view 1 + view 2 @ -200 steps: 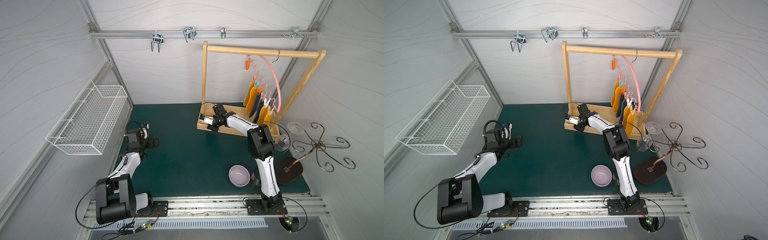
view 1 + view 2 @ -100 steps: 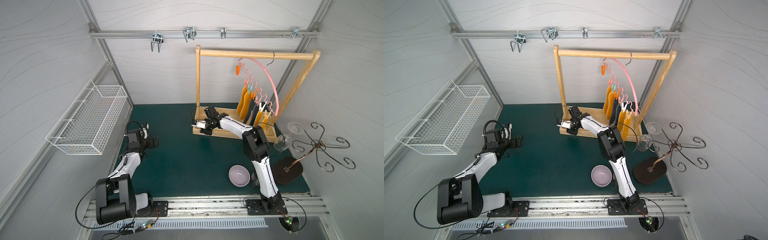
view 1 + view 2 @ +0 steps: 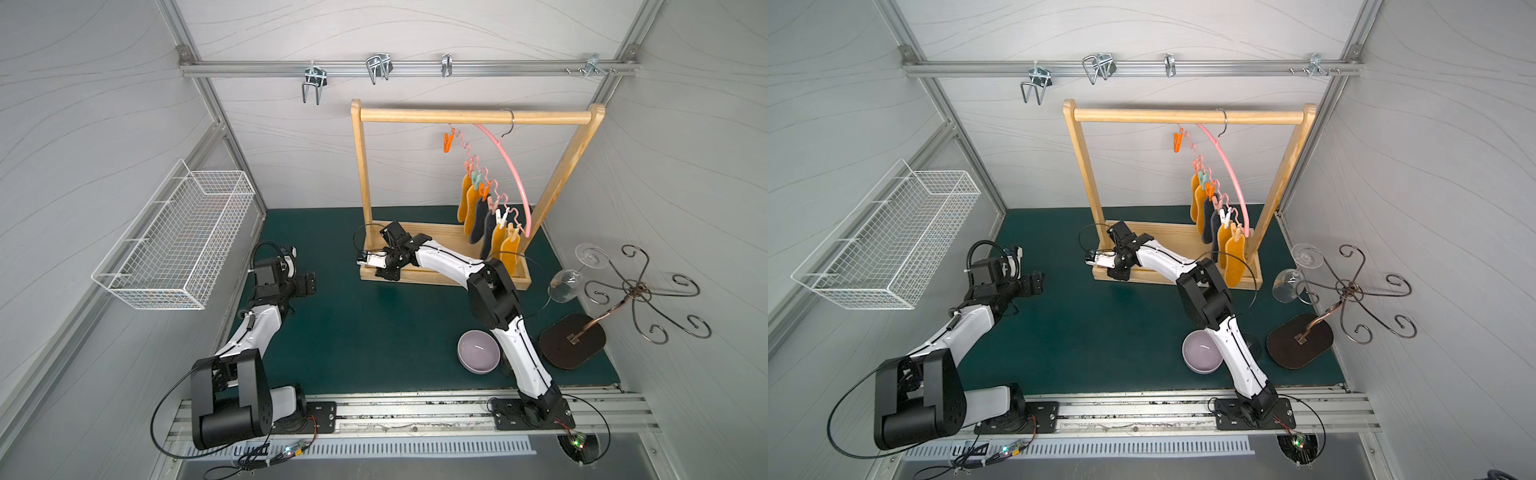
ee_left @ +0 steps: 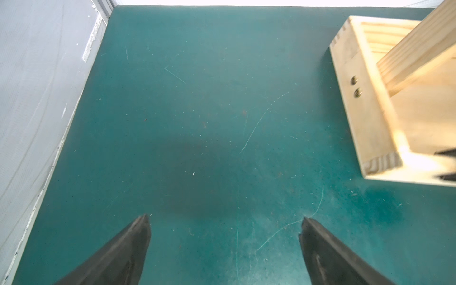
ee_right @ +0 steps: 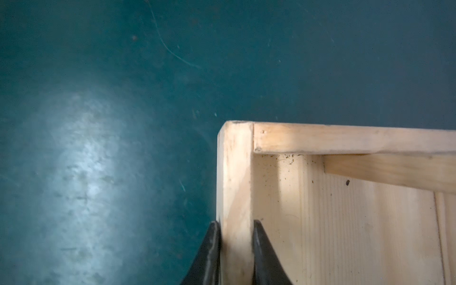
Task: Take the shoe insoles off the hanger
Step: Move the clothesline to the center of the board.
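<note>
Several shoe insoles [image 3: 478, 210] [image 3: 1209, 216], mustard-orange and dark grey, hang from small clothespins on the pink hanger [image 3: 510, 166] [image 3: 1230, 170]. The hanger's hook is over the top bar of a wooden rack [image 3: 473, 116] [image 3: 1187, 116]. My right gripper [image 5: 235, 223] [image 3: 383, 272] [image 3: 1115, 272] is shut on the rim at the left end of the rack's base tray [image 5: 234, 172], one finger outside and one inside, far from the insoles. My left gripper [image 4: 224, 219] [image 3: 309, 284] [image 3: 1038, 283] hangs open and empty over the green mat at the left.
A white wire basket [image 3: 174, 245] hangs on the left wall. Near the right arm sit a lavender bowl [image 3: 478, 351], a tipped wine glass [image 3: 565, 284] and a curly metal stand [image 3: 636, 289] on a dark base. Metal hooks [image 3: 378, 66] line the back rail.
The wooden rack with hanger and insoles has slid left across the mat, pulled by my right gripper, which has closed on its base rim. The left arm has not moved.
</note>
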`<state>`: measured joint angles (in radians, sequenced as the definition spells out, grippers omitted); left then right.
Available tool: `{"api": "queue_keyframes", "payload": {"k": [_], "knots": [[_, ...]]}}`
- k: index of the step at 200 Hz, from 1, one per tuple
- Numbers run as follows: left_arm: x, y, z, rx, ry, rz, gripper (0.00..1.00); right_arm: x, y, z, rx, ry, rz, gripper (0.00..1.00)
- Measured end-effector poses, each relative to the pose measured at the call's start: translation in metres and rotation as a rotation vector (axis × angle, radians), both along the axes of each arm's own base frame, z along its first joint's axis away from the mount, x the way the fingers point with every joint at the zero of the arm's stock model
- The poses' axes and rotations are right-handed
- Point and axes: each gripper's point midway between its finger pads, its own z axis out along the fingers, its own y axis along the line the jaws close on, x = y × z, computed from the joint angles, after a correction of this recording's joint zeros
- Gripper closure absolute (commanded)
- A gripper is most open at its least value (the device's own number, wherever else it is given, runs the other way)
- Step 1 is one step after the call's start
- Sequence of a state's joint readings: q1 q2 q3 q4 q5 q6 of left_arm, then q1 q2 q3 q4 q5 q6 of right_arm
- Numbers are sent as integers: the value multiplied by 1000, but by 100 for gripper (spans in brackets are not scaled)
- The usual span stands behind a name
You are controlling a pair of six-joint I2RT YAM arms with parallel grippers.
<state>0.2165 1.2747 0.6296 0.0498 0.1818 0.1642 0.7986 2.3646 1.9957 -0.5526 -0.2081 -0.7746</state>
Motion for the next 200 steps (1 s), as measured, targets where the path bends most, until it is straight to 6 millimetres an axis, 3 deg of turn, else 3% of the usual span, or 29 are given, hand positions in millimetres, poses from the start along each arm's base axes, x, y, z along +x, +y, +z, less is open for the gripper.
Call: {"api": "queue_keyframes", "payload": {"k": [49,85,113,140,200], "knots": [[-1,4,0,1,-1,16,0,-32,27,1,26,53,35,76],[-2,5,0,0,-1,20,0,-43,42,6,64,67,33,59],[-3,5,-1,-2,0,22,0,-51,44,16,93,79,30,53],[-3,5,0,-3,-2,23,0,-63,36,40,122,92,32,49],[-3,0,2,-8,-10,-11,0,-87,7,115,235,53,-11,46]]}}
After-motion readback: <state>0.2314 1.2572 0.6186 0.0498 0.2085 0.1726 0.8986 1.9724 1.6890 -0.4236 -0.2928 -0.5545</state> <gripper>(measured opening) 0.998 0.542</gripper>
